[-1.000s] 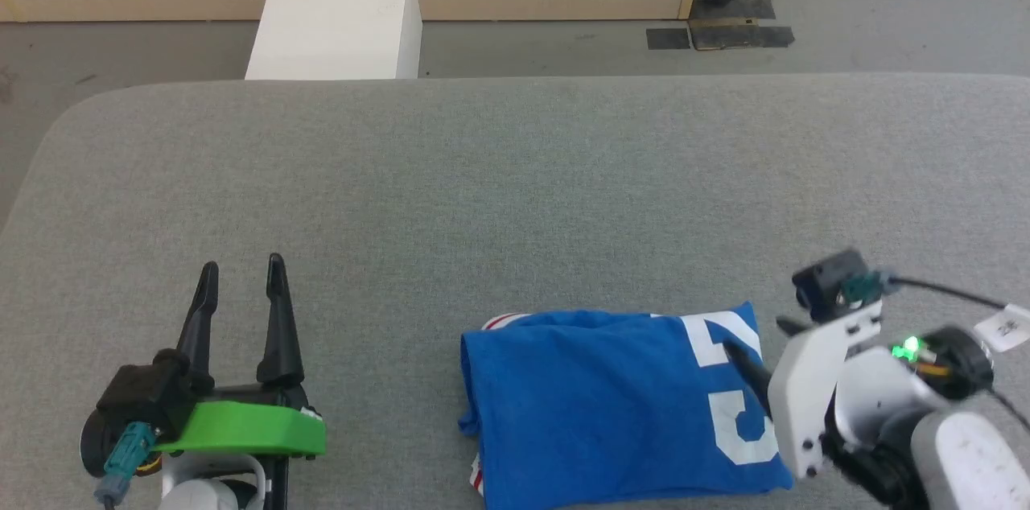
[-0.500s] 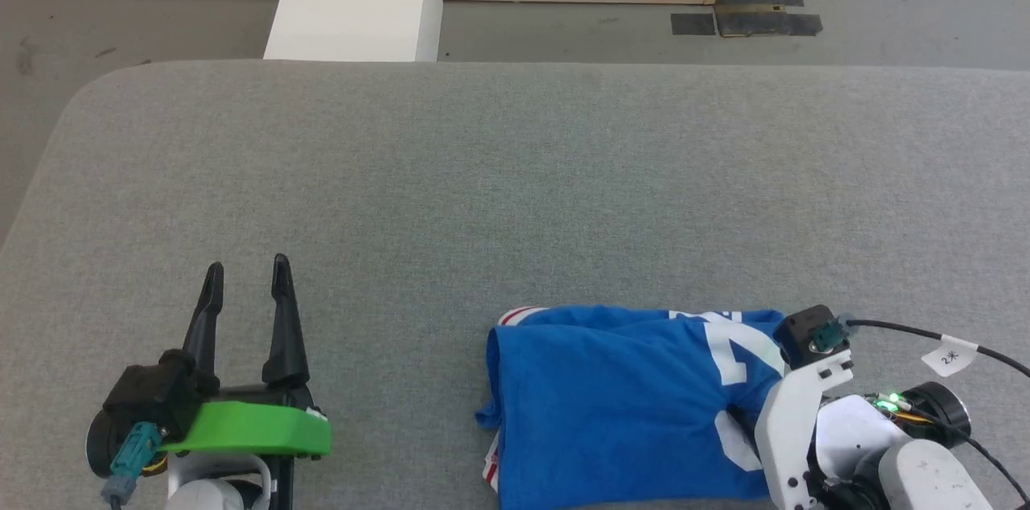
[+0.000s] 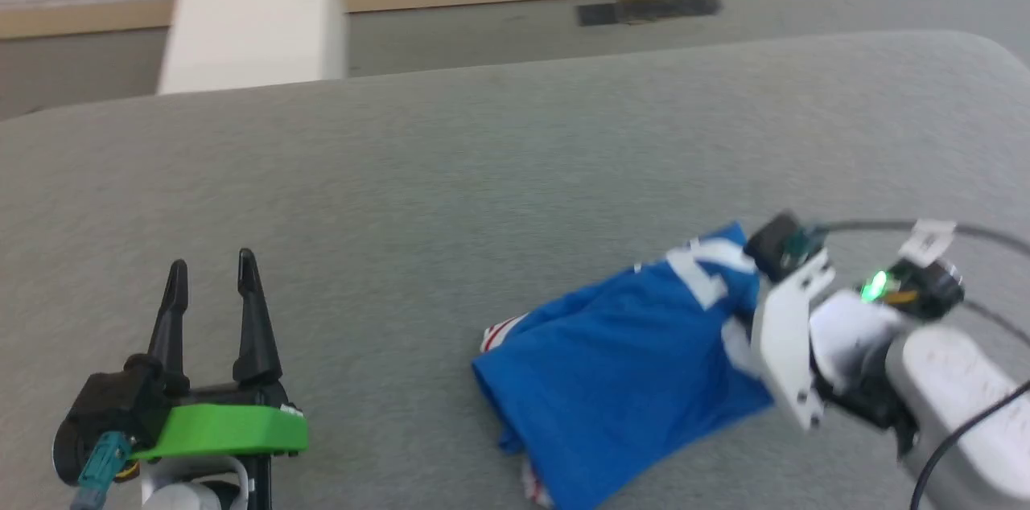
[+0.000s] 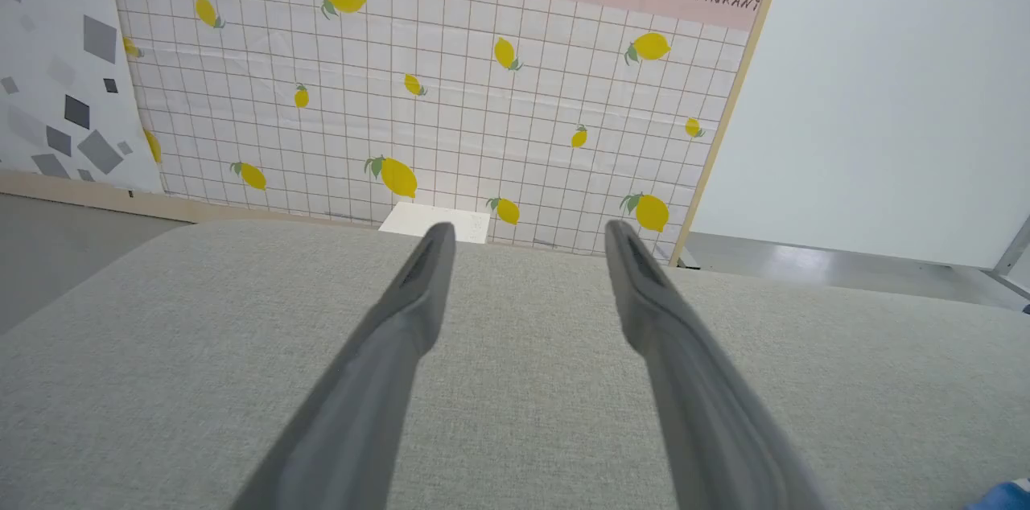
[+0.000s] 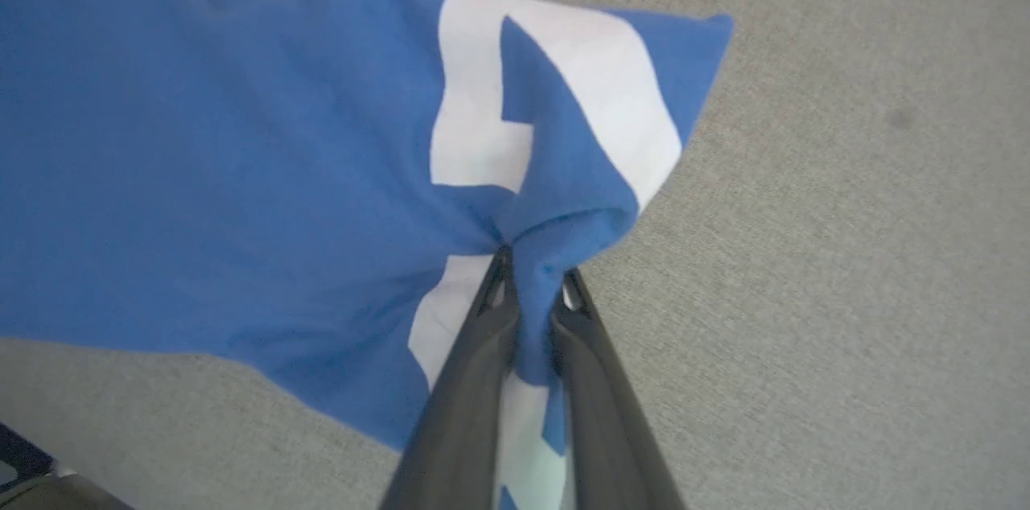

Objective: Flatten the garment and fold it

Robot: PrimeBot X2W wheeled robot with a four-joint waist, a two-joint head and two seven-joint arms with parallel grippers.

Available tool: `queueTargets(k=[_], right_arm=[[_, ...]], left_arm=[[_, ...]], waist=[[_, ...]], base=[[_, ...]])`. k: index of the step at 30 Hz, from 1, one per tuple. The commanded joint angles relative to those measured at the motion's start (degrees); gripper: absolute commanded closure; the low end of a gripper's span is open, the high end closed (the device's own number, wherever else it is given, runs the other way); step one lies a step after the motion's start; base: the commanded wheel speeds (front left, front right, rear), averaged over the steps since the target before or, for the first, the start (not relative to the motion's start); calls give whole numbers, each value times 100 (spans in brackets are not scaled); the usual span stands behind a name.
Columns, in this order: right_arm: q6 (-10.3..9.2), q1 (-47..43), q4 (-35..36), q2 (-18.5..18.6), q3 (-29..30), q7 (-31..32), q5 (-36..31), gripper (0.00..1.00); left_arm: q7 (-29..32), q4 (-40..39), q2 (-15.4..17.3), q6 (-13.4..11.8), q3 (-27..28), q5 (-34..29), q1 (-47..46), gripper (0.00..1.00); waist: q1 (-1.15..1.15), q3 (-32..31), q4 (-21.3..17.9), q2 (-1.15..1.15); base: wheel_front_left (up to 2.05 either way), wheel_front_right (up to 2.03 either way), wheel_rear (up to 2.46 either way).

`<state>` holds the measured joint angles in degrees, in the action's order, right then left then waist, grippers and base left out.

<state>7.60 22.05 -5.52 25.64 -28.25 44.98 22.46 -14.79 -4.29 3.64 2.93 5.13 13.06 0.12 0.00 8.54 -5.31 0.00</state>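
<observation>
The garment (image 3: pixel 620 365), a royal-blue jersey with white lettering and a red-striped white trim at its left end, lies folded on the grey padded table (image 3: pixel 483 172) at the lower right of the head view. My right gripper (image 5: pixel 533 281) is shut on a bunched fold at the garment's (image 5: pixel 241 172) right edge, beside the white number, with cloth pinched between its dark fingers. In the head view the right wrist (image 3: pixel 805 341) covers those fingers. My left gripper (image 3: pixel 211 273) stands open over bare table at the lower left, well apart from the garment; its fingers (image 4: pixel 410 309) hold nothing.
A white box (image 3: pixel 249 19) stands on the floor beyond the table's far edge. Behind it runs a tiled wall panel with lemon prints (image 4: pixel 418 108). The table's right corner curves away at the upper right.
My right gripper has shut on the garment's right edge, and the cloth now looks slanted in the head view. The head camera has turned. The left gripper has stayed open.
</observation>
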Motion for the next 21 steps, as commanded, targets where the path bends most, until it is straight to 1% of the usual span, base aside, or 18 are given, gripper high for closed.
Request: queueTargets(k=[1,3,6,10,14,21], right_arm=[[-11,260,-144,62,-55,-132,145,100],[-11,629,-364,157,-294,-288,239,100],[-11,1161,-808,284,-582,-573,370,100],[-11,1762,-1489,428,-746,-1006,483,100],[-11,2214,-2259,538,-716,-1448,539,100],[-11,2762,-3525,790,-358,-2112,499,100]], left_arm=[[-21,-20,-10,-26,0,-62,-101,0],[-21,-30,33,-39,13,-106,-197,0],[0,-39,140,-48,7,-180,-363,0],[167,-150,295,-54,-27,-279,-570,0],[430,-279,430,-12,-172,-408,-705,0],[780,-737,587,-102,-185,-554,-718,0]], waist=[[0,558,-1316,0],[0,697,-1685,0],[0,909,-2114,0],[0,1224,-2421,0],[0,1508,-2449,0],[0,1980,-2210,0]], base=[[0,0,0],[0,0,0],[0,0,0],[0,0,0],[0,0,0],[0,0,0]])
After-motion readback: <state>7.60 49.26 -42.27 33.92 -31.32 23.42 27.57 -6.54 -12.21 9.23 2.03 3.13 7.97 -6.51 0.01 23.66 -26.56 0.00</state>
